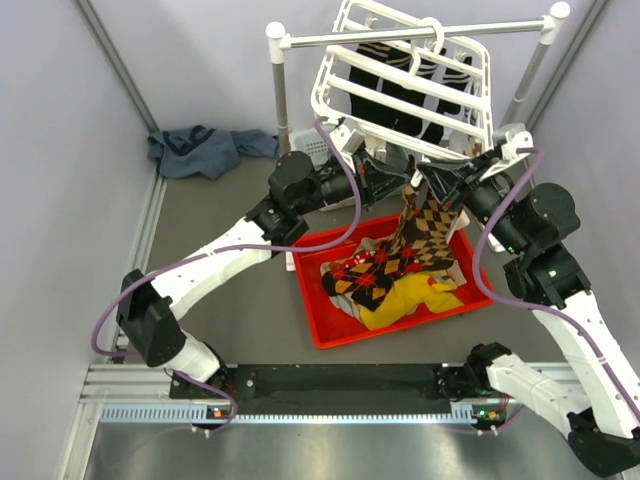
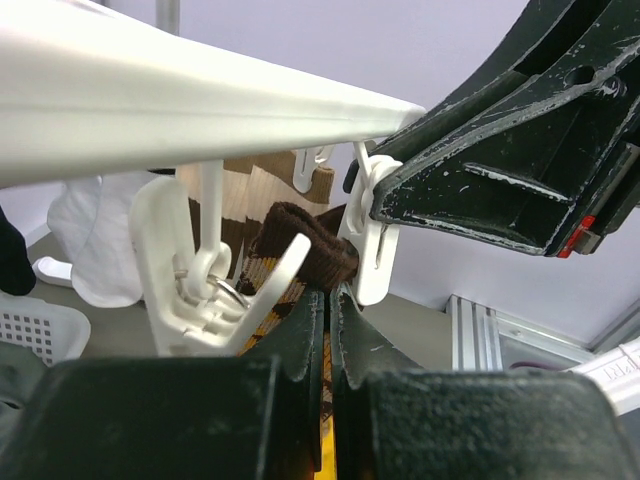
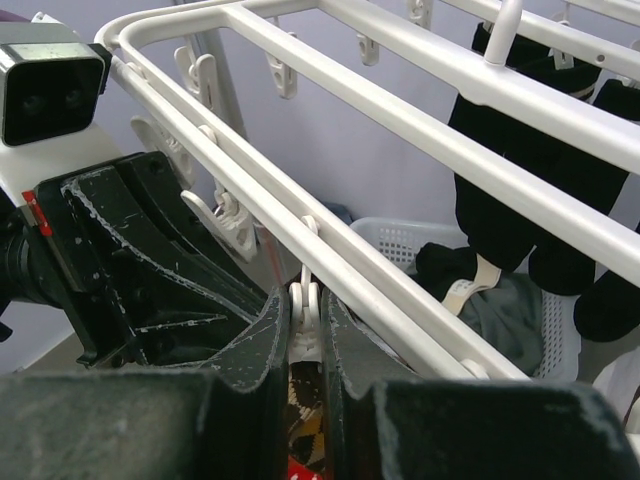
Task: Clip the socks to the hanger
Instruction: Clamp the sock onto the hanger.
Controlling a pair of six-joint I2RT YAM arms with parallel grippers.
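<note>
The white hanger (image 1: 400,80) hangs from the rack's rod, with black socks (image 1: 390,105) clipped under it. A brown and tan argyle sock (image 1: 425,235) trails from the hanger's near edge down into the red bin. My left gripper (image 1: 405,190) is shut on this sock just below its brown cuff (image 2: 310,245), fingertips (image 2: 310,315) right under a hanger bar (image 2: 200,100). My right gripper (image 1: 440,190) is shut on a small white clip (image 3: 308,320) dangling from the bar (image 3: 400,140), squeezing its upper end. The cuff sits against that clip (image 2: 370,250). The sock (image 3: 305,425) shows below it.
A red bin (image 1: 320,320) below holds more argyle socks (image 1: 365,275) and a yellow cloth (image 1: 405,300). A blue cloth (image 1: 200,150) lies at the back left. A white basket (image 3: 420,235) stands behind the hanger. Another clip (image 2: 200,290) hangs left of the cuff.
</note>
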